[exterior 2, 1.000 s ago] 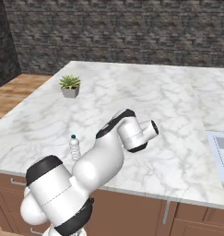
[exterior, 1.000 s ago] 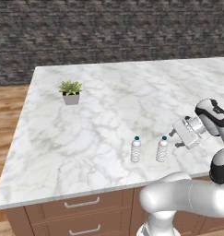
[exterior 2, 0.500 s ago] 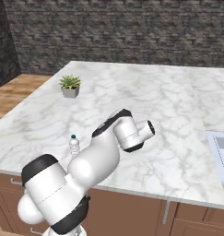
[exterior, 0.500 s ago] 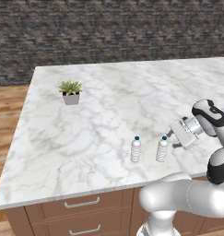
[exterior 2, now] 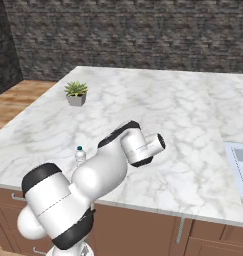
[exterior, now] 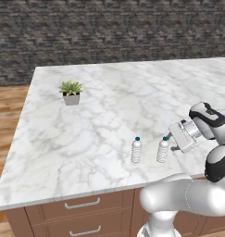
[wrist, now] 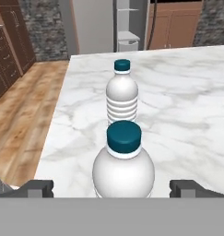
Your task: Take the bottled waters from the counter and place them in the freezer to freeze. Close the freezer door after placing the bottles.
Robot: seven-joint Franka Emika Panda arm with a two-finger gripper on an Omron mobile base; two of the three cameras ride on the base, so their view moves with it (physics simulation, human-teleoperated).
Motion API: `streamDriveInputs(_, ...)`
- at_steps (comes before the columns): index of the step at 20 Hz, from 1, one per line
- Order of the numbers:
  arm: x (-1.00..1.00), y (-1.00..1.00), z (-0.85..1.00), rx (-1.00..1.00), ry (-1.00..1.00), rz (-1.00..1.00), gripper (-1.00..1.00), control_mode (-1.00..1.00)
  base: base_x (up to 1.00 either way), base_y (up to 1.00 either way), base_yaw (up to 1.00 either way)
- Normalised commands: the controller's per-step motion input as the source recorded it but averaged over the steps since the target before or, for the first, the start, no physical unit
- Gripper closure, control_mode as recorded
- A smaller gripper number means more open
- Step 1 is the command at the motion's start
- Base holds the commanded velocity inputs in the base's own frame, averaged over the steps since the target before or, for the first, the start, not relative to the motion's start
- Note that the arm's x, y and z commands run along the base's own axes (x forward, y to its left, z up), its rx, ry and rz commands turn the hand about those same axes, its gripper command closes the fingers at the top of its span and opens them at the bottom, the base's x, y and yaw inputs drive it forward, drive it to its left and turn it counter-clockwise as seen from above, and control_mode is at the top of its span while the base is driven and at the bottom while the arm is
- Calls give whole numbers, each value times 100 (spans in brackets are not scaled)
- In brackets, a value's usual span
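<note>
Tool (wrist: 111, 189) spread wide, nearer bottle (wrist: 124, 163) just ahead of its fingertips, ungripped; second bottle (wrist: 122, 92) beyond.

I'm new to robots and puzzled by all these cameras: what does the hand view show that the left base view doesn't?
Only the hand view: brown cabinets beyond the counter's end, with both bottles lined up, one behind the other. Only the left base view: a small potted green plant and the wooden drawers. Both: the two clear ribbed bottles with teal caps, the white marble counter and the open gripper.
</note>
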Motion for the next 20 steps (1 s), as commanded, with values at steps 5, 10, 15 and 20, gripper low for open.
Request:
streamDriveInputs(5,17,0,-14,0,2,0,-100,-100,0,0,0)
streamDriveInputs(10,8,0,0,0,0,0,-100,-100,0,0,0)
streamDriveInputs(15,2,1,-1,0,1,1,-100,-100,0,0,0)
streamDriveInputs(20,0,11,-5,0,1,5,-100,-100,0,0,0)
